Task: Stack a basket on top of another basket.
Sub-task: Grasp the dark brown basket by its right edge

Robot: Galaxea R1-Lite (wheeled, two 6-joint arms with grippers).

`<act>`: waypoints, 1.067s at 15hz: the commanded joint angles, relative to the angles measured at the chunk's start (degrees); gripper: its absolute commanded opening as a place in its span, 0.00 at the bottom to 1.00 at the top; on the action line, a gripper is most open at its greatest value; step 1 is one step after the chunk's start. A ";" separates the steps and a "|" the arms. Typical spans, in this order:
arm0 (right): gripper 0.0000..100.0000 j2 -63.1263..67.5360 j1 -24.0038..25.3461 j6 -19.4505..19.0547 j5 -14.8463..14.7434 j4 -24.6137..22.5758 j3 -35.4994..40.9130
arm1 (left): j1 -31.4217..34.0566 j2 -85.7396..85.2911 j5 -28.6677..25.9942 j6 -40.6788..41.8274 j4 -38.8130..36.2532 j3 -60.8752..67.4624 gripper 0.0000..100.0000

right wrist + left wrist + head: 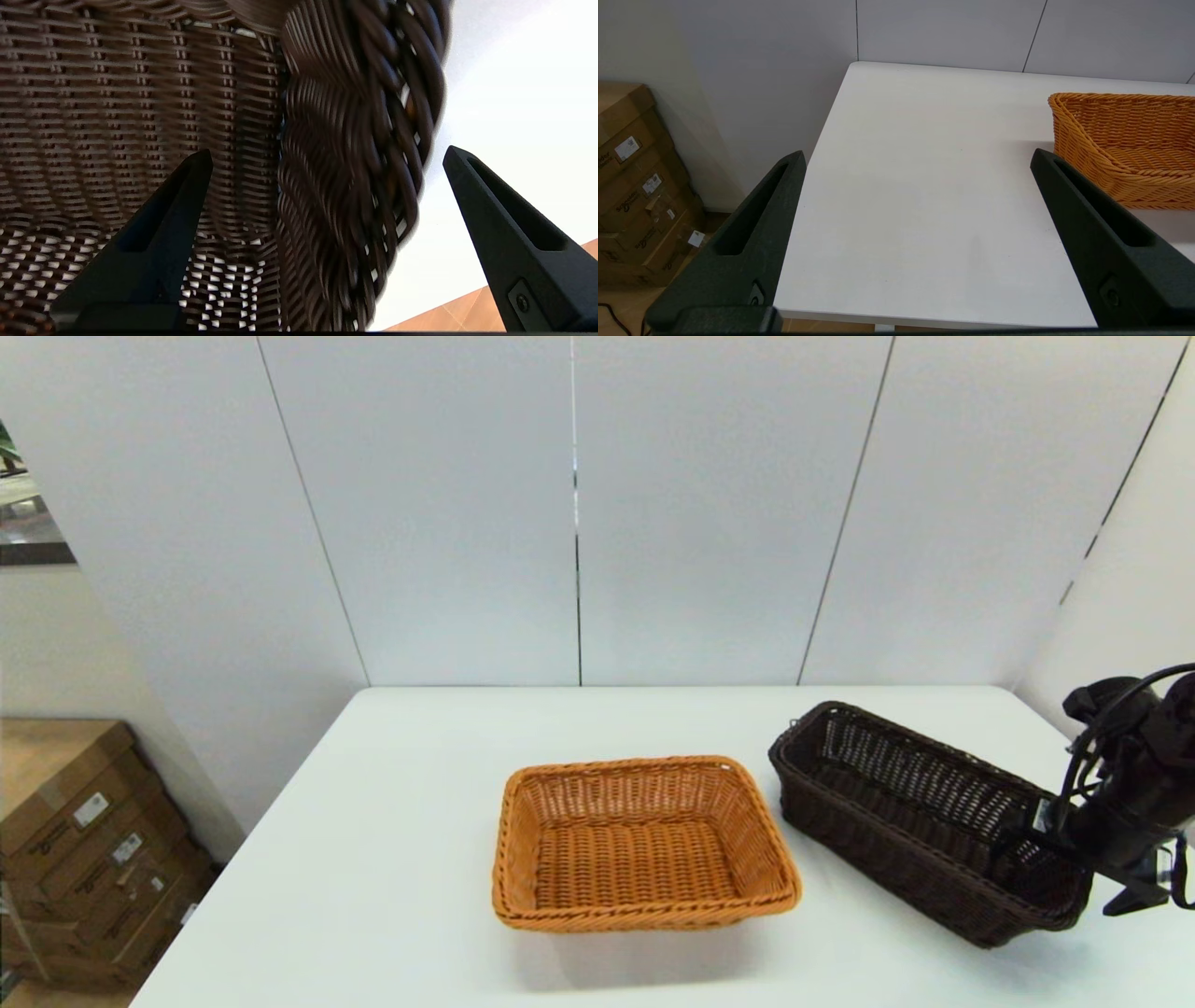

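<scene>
Right claw (322, 154) spread wide, straddling the near end wall of the dark brown basket (920, 817): one finger (154, 233) inside over the woven floor, the other finger (509, 233) outside over bare desk (392, 859), the braided rim running between them. No contact between fingers and wicker to be seen; nothing gripped. Right arm reaching in from the desk's right edge, wrist angled down and toward the basket's end. Dark brown basket lying directly under and ahead of this claw, flat on the desk, stretching away at a slant toward the back wall. Orange basket (644, 845) farther off to the claw's left, near the dark one but apart from it, also flat on the desk. Left claw (917, 156) likewise wide apart and holding nothing, held up in front of the desk's near edge, facing its left part, with the orange basket's corner just beyond one finger. Cardboard boxes (79, 849) on the floor past the desk's left side.
</scene>
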 commanded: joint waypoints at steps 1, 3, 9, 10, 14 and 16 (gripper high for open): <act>1.00 1.67 -0.09 0.28 -0.11 0.17 -0.67 | 0.01 -0.01 0.03 -0.06 -0.02 0.00 1.00; 1.00 2.19 -0.09 0.37 -0.11 0.17 -0.67 | 0.01 -0.01 0.03 -0.06 -0.02 0.00 1.00; 1.00 2.81 -0.09 0.37 -0.03 0.08 -0.93 | 0.01 -0.01 0.03 -0.06 -0.02 0.00 1.00; 0.00 2.63 -0.17 0.37 -0.03 0.08 -1.02 | 0.01 -0.01 0.03 -0.06 -0.02 0.09 1.00; 0.00 1.23 -0.35 0.54 -0.11 0.26 -1.90 | 0.01 -0.01 0.03 -0.06 -0.11 0.00 1.00; 0.00 0.88 -0.35 0.54 -0.03 0.26 -1.90 | 0.01 -0.01 0.03 -0.06 -0.02 0.09 1.00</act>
